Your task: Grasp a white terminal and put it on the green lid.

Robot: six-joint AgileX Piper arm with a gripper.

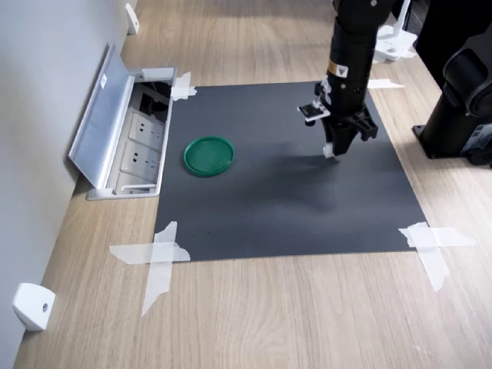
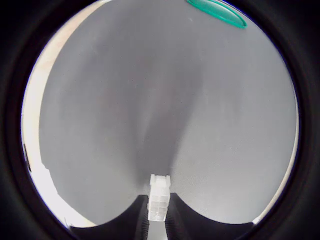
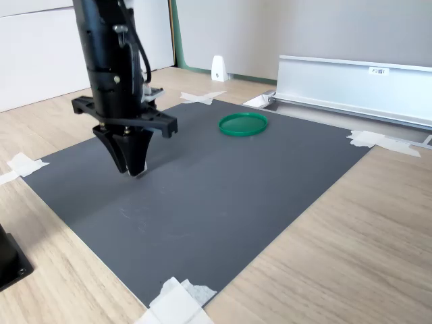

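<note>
Your black claw [image 2: 158, 220] is clamped on the tiny, translucent-white, blocky plastic terminal [image 2: 158, 197]; in the wrist view the piece stands between the two dark fingers [image 2: 120, 220], its ribbed end poking out past the tips. In both exterior views the claw points straight down from the black arm [image 1: 350, 54], and the terminal shows only as a pale speck at the tips [image 1: 330, 151], above or barely off the dark grey mat [image 1: 292, 223].

The flat, round, dark green plastic lid [image 1: 209, 155] lies on the same mat, well apart from the claw, toward the first exterior view's left. The mat is taped at its corners to the light wooden table [image 1: 269, 323].

To do this step well, carry the terminal level, centre it over the lid, then lower until it nearly touches before you part the fingers, so the small piece does not bounce off the raised rim.

Hard to make out: whether the terminal is clear of the mat, and how deep it sits in the grip. The wrist view cuts the lid [image 2: 217, 11] to a sliver at the frame edge.
</note>
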